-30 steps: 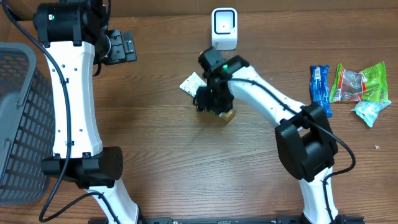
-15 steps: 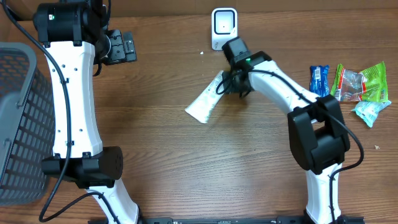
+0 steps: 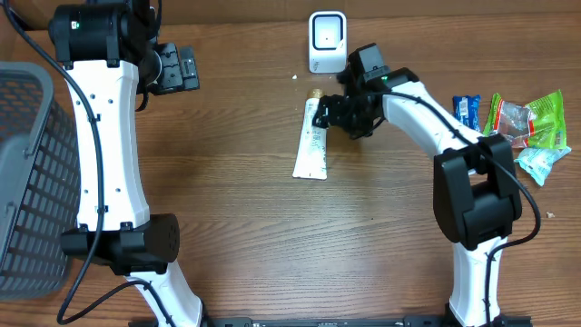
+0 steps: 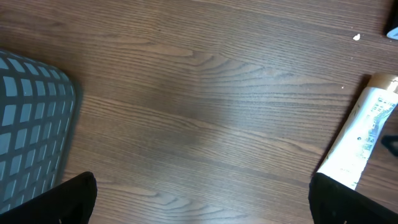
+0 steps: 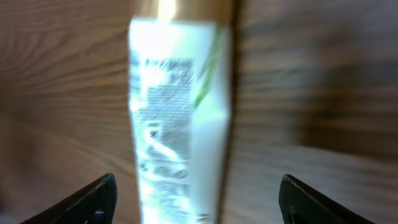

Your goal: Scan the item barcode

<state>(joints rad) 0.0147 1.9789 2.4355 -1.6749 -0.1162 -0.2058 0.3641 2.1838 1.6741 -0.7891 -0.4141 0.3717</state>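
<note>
White tube [image 3: 310, 145] lies ungripped beneath the wide-spread right fingers [image 5: 93, 202]; the left fingers [image 4: 62, 202] also gape, holding nothing.

From overhead the light is soft and even from above: the white tube [image 3: 310, 145] is crisp, and the wooden table [image 3: 272, 236] around it shows no glare and only faint shadows. In the right wrist view the tube is smeared by blur and its print is unreadable, with a bright highlight on its gold cap [image 5: 180, 7]. The left wrist view is dimmer but sharp left of the tube.
</note>
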